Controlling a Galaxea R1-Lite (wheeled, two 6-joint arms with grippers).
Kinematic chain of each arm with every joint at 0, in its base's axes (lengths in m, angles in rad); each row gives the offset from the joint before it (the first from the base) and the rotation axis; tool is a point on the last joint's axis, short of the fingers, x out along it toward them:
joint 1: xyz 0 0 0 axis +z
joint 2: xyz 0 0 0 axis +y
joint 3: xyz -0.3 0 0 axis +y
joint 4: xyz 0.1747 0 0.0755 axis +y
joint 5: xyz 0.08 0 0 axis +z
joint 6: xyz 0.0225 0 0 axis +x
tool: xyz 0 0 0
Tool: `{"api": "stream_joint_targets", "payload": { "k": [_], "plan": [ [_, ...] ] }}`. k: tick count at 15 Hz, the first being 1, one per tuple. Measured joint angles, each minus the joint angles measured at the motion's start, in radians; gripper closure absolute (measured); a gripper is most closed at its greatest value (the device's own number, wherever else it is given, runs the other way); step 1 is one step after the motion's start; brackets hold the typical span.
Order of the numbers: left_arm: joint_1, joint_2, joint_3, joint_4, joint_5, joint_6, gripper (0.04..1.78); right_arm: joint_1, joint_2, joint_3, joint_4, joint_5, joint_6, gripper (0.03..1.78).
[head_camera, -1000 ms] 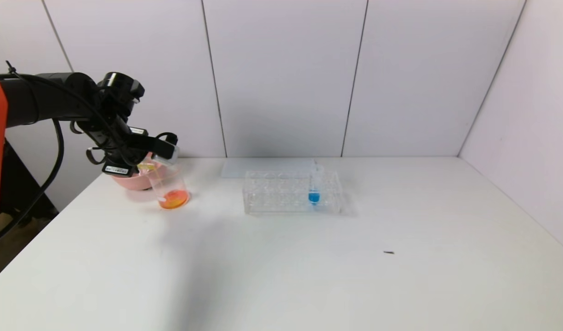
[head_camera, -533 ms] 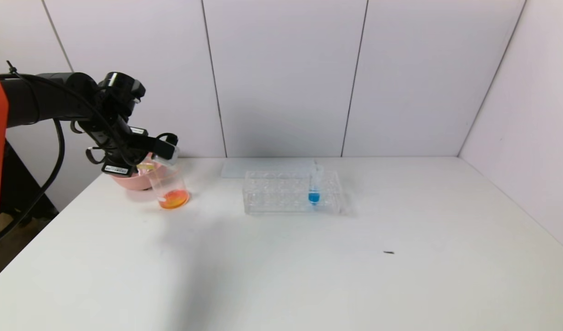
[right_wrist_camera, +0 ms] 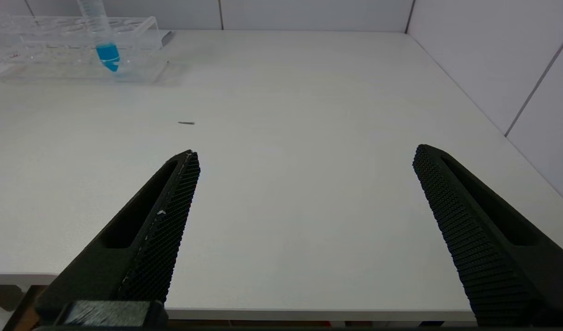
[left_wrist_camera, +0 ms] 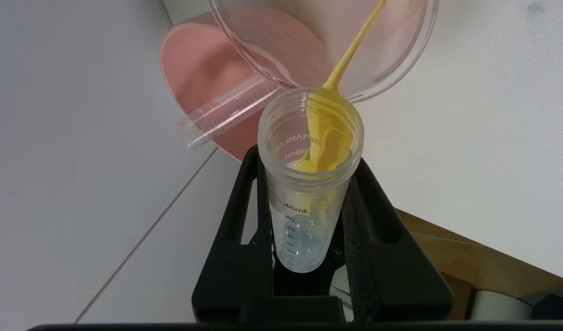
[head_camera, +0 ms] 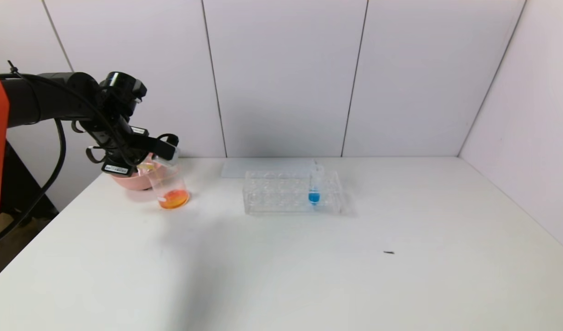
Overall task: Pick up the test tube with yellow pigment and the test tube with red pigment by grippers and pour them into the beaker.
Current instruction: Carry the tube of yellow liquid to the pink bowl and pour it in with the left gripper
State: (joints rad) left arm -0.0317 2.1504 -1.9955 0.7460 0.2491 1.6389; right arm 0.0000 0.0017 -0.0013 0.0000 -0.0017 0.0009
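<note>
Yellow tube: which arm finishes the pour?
Left. Its end effector is shut on the yellow tube, tipped over the beaker and streaming. The right end effector hangs open near the table's front edge.

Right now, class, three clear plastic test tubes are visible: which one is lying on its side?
The empty clear tube lying in the pink bowl; the yellow-pigment tube is gripper-held, the blue-liquid tube stands racked.

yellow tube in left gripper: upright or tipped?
Tipped. The test tube with yellow pigment, clamped in the left gripper, points its mouth at the beaker, and a yellow stream runs from it into the beaker.
</note>
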Motion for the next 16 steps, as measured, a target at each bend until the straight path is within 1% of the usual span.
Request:
{"api": "stream_joint_targets", "payload": {
  "k": [13,16],
  "plan": [
    [-0.027,0.000,0.000,-0.008,0.041,0.003,1.37,0.000,0.000,0.000,0.000,0.000,0.000,0.11],
    [-0.031,0.000,0.000,-0.015,0.057,0.030,1.37,0.000,0.000,0.000,0.000,0.000,0.000,0.11]
  ]
}}
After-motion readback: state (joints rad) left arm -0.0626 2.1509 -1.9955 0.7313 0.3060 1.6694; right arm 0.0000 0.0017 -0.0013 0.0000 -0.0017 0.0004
